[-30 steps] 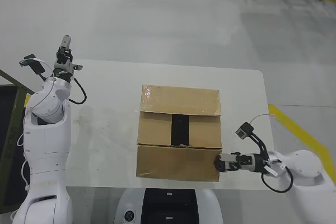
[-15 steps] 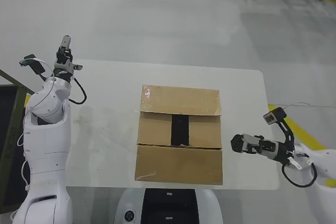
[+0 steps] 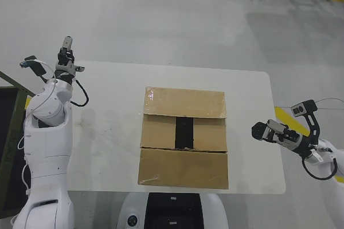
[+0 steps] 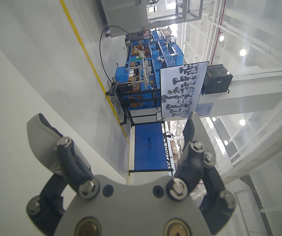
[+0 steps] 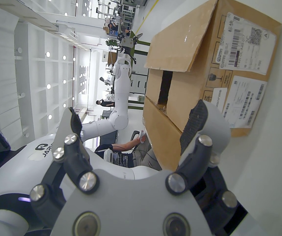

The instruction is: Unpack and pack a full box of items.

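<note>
You've got the box sitting mid-surface, square to the robot. Both long outer flaps are folded open: the far flap is tilted up, and the near flap is folded out toward the robot. The two inner flaps lie over the opening with a dark slot between them. You can't tell what's inside through it. Shipping labels are on the box side that faces the right arm.

Right tool: over the surface near its right edge, pointed at the box's right side. It isn't touching the box; there's a clear gap between them. In your right wrist view the fingers are apart with nothing held, and the labelled side is off to the right.

Left tool: raised at the far left corner of the surface, well apart from the box and pointing away from it. Your left wrist view shows it spread wide, with nothing between the pads and only the room behind them.
</note>
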`<state>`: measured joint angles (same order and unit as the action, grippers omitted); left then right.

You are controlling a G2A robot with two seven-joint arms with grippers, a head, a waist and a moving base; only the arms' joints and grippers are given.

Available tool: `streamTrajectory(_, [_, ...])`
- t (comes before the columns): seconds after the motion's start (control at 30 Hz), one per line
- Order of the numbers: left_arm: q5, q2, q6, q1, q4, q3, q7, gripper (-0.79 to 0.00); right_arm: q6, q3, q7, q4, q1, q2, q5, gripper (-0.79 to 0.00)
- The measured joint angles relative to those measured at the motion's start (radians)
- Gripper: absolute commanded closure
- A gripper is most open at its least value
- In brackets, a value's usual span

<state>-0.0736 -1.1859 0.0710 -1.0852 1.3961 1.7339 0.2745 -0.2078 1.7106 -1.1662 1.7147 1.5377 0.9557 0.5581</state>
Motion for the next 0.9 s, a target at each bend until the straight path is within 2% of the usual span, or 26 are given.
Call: streamTrajectory(0.9, [0.002, 0.000, -0.016, -0.004, 0.013, -0.006, 0.011, -0.785, 0.000, 0.000, 0.000, 0.000, 0.000, 0.000, 0.000, -0.785])
